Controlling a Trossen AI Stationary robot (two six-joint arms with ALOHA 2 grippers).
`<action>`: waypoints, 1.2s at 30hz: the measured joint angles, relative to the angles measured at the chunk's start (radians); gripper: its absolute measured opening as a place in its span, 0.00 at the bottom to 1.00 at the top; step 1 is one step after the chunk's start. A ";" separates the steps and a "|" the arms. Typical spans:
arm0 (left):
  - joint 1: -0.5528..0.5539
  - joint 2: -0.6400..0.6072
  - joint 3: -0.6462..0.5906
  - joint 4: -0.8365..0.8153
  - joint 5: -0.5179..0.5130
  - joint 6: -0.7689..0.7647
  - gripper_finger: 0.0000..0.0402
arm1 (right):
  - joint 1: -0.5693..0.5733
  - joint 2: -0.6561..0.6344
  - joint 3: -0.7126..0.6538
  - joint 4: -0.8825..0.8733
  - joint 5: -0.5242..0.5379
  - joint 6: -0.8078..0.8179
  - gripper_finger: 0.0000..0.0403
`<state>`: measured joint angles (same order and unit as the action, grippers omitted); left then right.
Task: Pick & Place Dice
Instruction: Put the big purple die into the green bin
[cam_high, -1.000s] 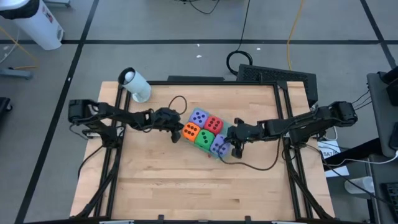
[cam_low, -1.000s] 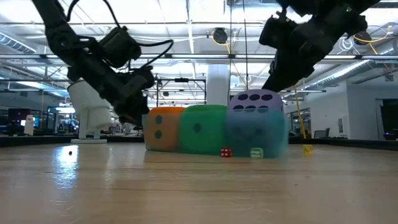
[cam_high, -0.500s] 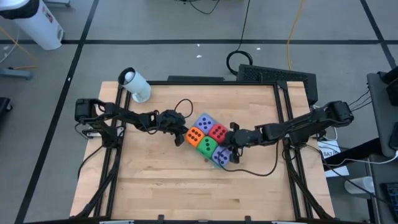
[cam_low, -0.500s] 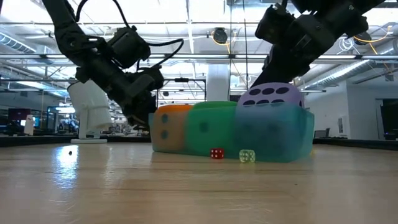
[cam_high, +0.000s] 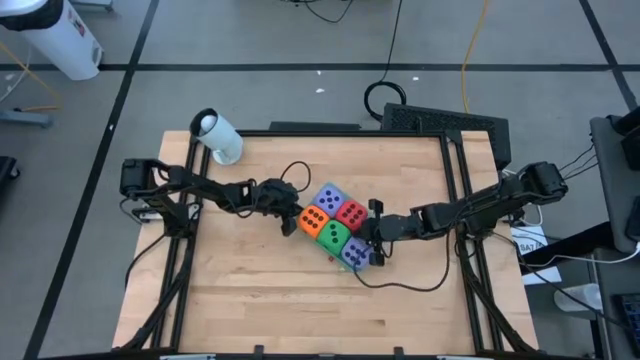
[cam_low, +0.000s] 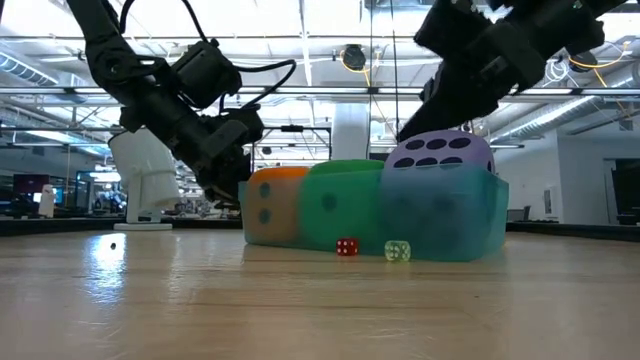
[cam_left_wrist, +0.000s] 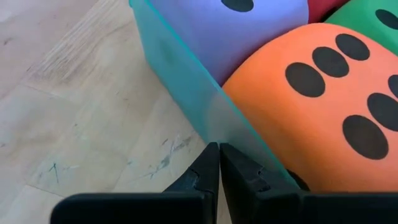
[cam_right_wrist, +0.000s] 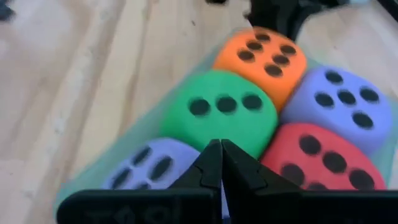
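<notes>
A translucent teal tray (cam_high: 325, 249) sits mid-table with five soft dice packed inside: orange (cam_high: 313, 218), green (cam_high: 333, 235), red (cam_high: 350, 212) and two lavender (cam_high: 328, 197) (cam_high: 354, 252). My left gripper (cam_high: 293, 212) is shut at the tray's left side, beside the orange die (cam_left_wrist: 323, 106). My right gripper (cam_high: 370, 238) is shut at the tray's right side, between the red die (cam_right_wrist: 323, 155) and the near lavender die (cam_right_wrist: 149, 165). The low view shows the tray's bottom (cam_low: 440, 250) down at the table top. My left gripper's shut fingers are against the outside of the tray's thin left wall (cam_left_wrist: 214, 134), next to the orange die. It comes in slanting down from the table's left. My right gripper is shut on nothing above the tray's right side, between the red and near lavender dice. It comes in slanting down from the table's right, and its fingers are above the dice.
A white cylinder (cam_high: 217, 137) lies at the table's far left corner. Dark cables (cam_high: 288, 165) (cam_high: 400, 282) trail on the wood behind the left gripper and near the right arm. Two tiny dice, red (cam_low: 346, 247) and pale green (cam_low: 397, 250), lie just before the tray.
Both grippers have moved toward the table's near edge, staying shut. The tray, with all five dice in it, has shifted with them, nearer the near edge and turned slightly.
</notes>
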<state>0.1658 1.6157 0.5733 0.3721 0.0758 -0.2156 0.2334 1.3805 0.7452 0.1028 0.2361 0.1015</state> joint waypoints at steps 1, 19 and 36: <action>0.000 0.000 0.000 0.000 -0.001 0.000 0.06 | 0.004 -0.001 0.000 0.009 -0.001 -0.001 0.00; 0.001 -0.001 -0.001 0.030 -0.008 0.003 0.06 | 0.044 0.121 0.008 0.033 -0.113 0.130 0.00; 0.002 -0.001 -0.001 0.029 -0.014 -0.004 0.06 | -0.013 0.204 0.004 -0.065 -0.249 0.286 0.00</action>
<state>0.1677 1.6150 0.5720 0.4007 0.0620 -0.2197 0.2200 1.5840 0.7495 0.0382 -0.0124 0.3879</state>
